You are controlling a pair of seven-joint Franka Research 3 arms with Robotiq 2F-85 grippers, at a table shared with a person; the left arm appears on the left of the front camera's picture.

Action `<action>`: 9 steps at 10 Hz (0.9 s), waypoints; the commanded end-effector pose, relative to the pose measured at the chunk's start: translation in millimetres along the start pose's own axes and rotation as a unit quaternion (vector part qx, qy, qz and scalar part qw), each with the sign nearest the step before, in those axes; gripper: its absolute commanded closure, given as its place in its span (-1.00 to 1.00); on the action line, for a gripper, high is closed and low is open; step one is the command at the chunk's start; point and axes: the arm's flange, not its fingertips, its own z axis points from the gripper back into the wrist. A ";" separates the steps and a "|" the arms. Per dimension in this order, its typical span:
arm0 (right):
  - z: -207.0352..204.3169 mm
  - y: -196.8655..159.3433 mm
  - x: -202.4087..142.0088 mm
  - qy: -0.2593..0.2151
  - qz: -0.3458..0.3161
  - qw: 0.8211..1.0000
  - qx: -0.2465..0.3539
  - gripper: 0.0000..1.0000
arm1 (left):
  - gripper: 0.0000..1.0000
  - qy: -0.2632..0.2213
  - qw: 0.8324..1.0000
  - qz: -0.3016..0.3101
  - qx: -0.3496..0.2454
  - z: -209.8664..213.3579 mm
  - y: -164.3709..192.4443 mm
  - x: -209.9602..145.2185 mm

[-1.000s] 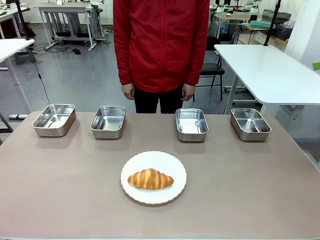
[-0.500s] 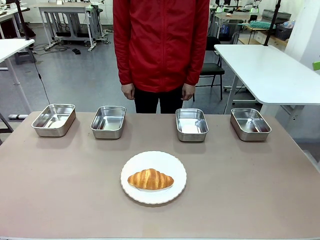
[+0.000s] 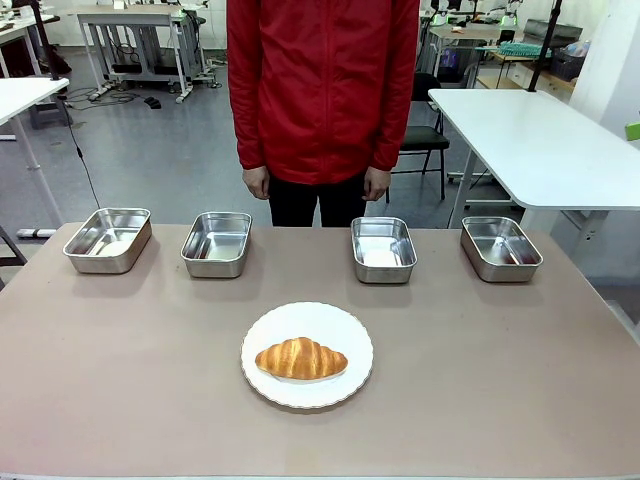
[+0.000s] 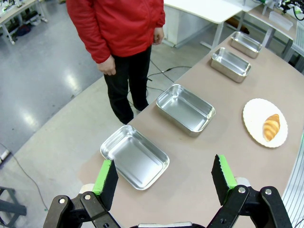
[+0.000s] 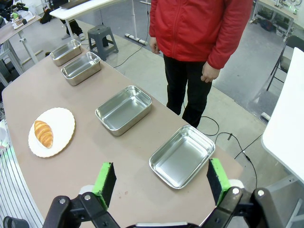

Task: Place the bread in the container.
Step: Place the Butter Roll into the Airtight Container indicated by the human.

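Nothing has moved since the earlier frames: the golden-brown crescent croissant (image 3: 301, 358) lies on the round white plate (image 3: 352, 327), well apart from four rectangular stainless-steel pans (image 3: 213, 268). Left gripper (image 4: 164, 176) and right gripper (image 5: 161, 177) hang spread, empty; transfer not begun.

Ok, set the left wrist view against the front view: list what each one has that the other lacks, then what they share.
Left wrist view: the left gripper, black with green pads, open and holding nothing, above one end of the brown table.
Front view: a black chair on the floor behind the person.
Shared: the golden-brown croissant lying on the round white plate, the four shallow rectangular stainless-steel pans in a row, all empty, and the person in a red jacket standing at the far side, hands down.
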 end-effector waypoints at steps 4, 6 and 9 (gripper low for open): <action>-0.6 -0.3 0.7 -0.006 0.001 1.000 0.002 -1.00 | -1.00 -0.001 1.000 0.000 0.001 1.2 -0.7 -0.1; -0.6 -0.3 0.7 -0.006 0.001 1.000 0.002 -1.00 | -1.00 -0.001 1.000 0.000 0.001 1.2 -0.7 -0.1; -0.6 -0.3 0.7 -0.006 0.001 1.000 0.002 -1.00 | -1.00 -0.001 1.000 0.000 0.001 1.2 -0.7 -0.1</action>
